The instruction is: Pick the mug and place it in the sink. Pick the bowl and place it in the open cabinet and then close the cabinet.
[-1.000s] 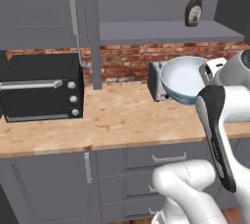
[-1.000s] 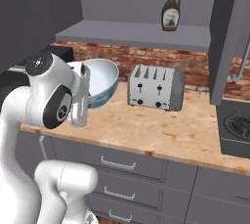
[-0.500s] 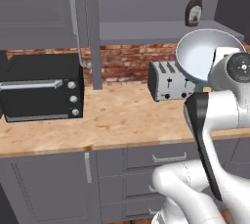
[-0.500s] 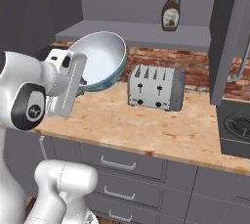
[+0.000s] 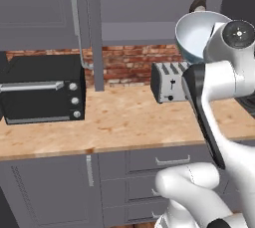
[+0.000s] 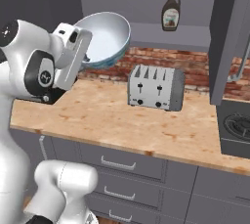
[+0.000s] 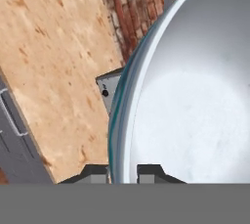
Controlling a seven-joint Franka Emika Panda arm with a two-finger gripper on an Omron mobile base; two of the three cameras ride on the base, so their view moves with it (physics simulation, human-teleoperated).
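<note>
arm raised high above the counter [image 6: 146, 125], elbow bent, hand level with the open shelf [image 6: 195, 36] of the cabinet [image 5: 55, 8]. gripper [image 7: 123, 171] pinched on the rim of the bowl [image 6: 105, 39]: one finger inside the wall, one outside, jaws narrow.

bowl: large, round, smooth white inside, blue-green band on the outer wall. it is held in the air, well above the toaster [image 6: 155, 87] and to its left in the right base view. tipped on edge, mouth facing up and toward the robot, axis slanting.

counter: pale wood grain, flat. toaster: boxy silver, four slots on top, standing against the brick wall [image 5: 129, 62]. black oven [image 5: 42, 92] at the counter's far end from the toaster. dark sauce bottle [image 6: 171, 15] upright on the shelf above the toaster. cabinet door flat grey, long vertical silver bar handle [image 5: 77, 18].
</note>
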